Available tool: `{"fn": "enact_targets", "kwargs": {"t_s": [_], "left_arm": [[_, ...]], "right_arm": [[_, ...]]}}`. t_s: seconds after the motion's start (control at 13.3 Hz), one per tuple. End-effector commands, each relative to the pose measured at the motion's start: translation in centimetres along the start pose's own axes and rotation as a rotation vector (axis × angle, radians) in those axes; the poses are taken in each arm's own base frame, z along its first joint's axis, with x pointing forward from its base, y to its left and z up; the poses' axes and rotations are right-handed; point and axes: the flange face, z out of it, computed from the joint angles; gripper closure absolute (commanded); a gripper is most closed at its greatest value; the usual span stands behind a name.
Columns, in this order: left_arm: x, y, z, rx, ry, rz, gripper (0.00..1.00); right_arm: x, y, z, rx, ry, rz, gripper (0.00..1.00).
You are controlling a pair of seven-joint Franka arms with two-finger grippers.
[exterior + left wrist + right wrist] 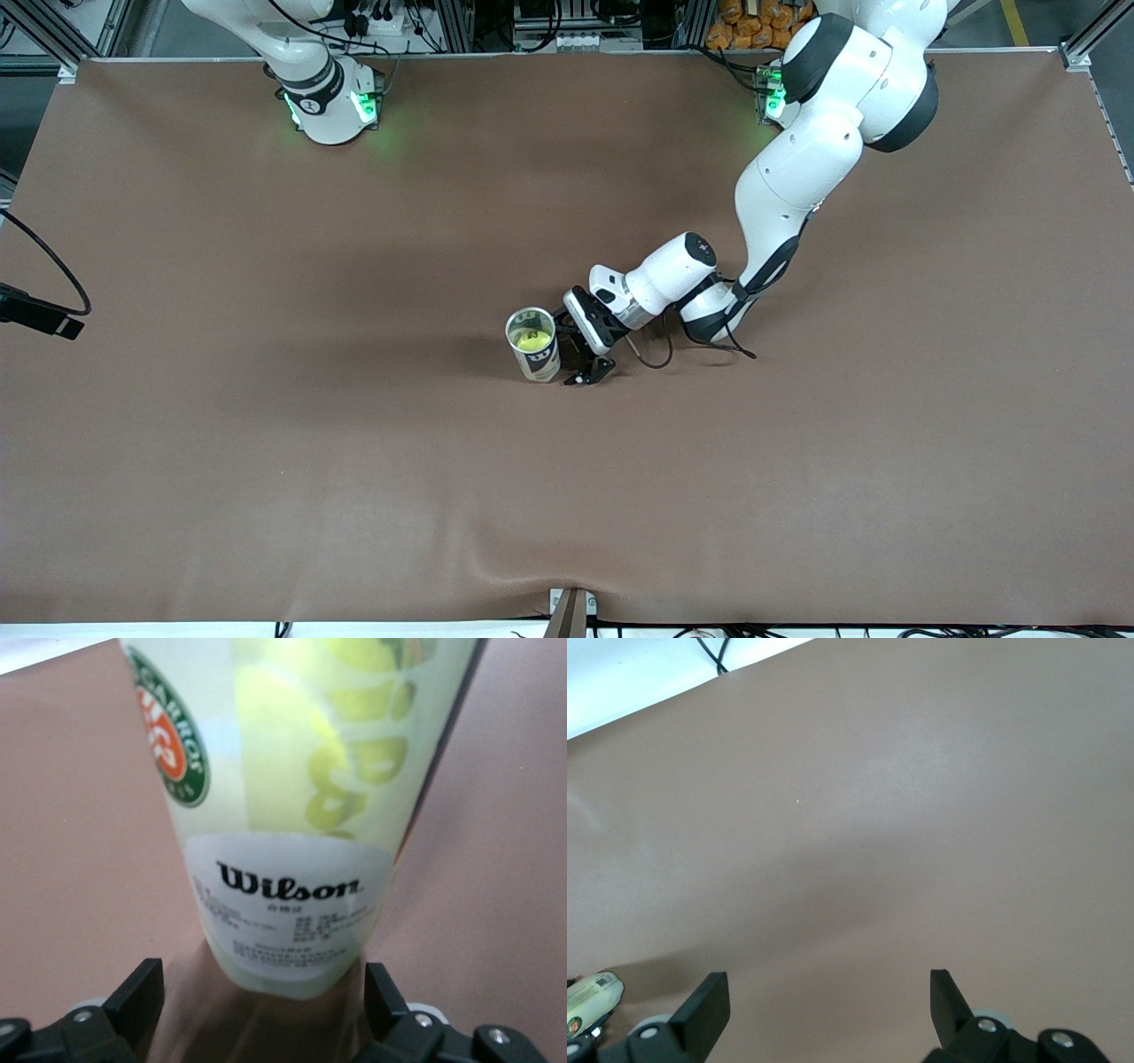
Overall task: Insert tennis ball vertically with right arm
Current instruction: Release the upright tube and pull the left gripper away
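Beside upright can [532, 344], left pincer [578, 354]

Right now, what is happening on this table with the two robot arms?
The left gripper sits low beside an upright Wilson tennis ball can in the middle of the brown table, its jaws open around the can's base without gripping. A tennis ball lies inside the can. The right gripper waits open above bare table.

A clear Wilson ball can [532, 344] is standing upright mid-bench, open end up. A yellow tennis ball [532, 338] is sitting inside it, showing through the open mouth.
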Motion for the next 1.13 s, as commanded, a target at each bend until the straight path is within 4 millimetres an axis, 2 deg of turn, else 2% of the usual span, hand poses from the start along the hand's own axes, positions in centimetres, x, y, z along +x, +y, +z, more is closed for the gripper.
{"fn": "enact_targets", "kwargs": {"t_s": [0.0, 0.15, 0.3, 0.6, 0.9, 1.05], "left_arm": [[-0.1, -0.4, -2.0, -0.001, -0.028, -0.006, 0.00], [0.6, -1.5, -4.3, 0.017, -0.036, -0.003, 0.00], [1.2, -2.1, -5.9, 0.022, -0.030, -0.019, 0.00], [1.9, -4.3, -7.8, 0.033, 0.004, -0.021, 0.00], [3.0, -6.4, -9.4, 0.043, 0.049, -0.033, 0.00], [3.2, -7.3, -9.9, 0.055, 0.060, -0.045, 0.00]], "right_arm": [[-0.9, -0.2, -1.4, 0.005, 0.003, -0.089, 0.00], [-1.8, -0.6, -2.5, 0.006, 0.008, -0.104, 0.00], [-2.3, -0.8, -2.2, 0.007, -0.023, -0.108, 0.00], [-2.2, -0.5, -2.3, 0.014, -0.021, -0.103, 0.00], [-2.4, -1.1, -2.4, 0.017, -0.018, -0.114, 0.00], [-3.3, -1.4, -2.8, 0.023, -0.002, -0.125, 0.00]]}}
